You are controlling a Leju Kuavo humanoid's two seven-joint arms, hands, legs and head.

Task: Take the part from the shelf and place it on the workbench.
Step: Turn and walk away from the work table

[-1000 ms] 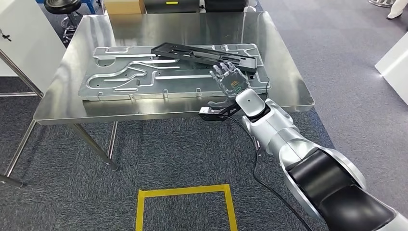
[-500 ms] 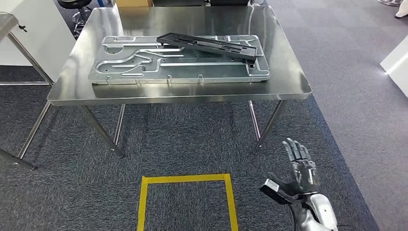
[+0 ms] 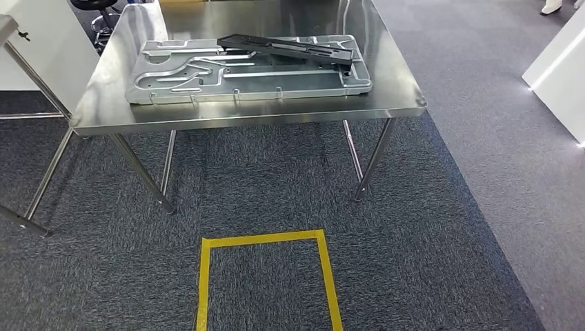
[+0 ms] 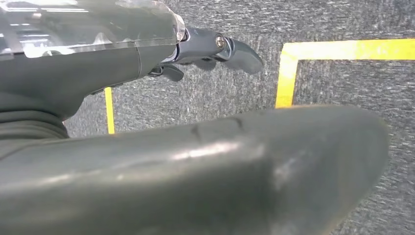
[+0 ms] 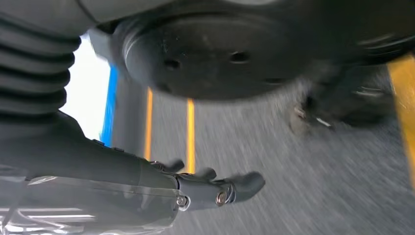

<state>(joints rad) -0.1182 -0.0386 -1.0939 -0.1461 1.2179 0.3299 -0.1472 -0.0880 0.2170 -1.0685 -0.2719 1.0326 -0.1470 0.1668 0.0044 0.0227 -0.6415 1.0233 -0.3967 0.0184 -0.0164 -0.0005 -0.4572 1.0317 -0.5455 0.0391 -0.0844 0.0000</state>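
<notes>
**Part on workbench, hands empty**

Grey carpet [image 3: 428,227] with yellow tape square [image 3: 265,276] fronts steel workbench [image 3: 400,93]. Black part [image 3: 286,48] lies on metal plate [image 3: 200,79]. Left hand [image 4: 195,161] and right hand [image 5: 161,191] hang over carpet, fingers apart, holding nothing.

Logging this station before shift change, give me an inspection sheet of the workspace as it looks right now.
Surface: steel workbench, shiny, on thin legs.
Job's things: black part lies across the grey metal plate on the bench.
Clutter: nothing seen.
Hands: left hand and right hand hang over carpet, holding nothing, fingers apart.
Cables: nothing seen.
Surroundings: grey carpet, yellow tape square, white cabinet, stool.
</notes>
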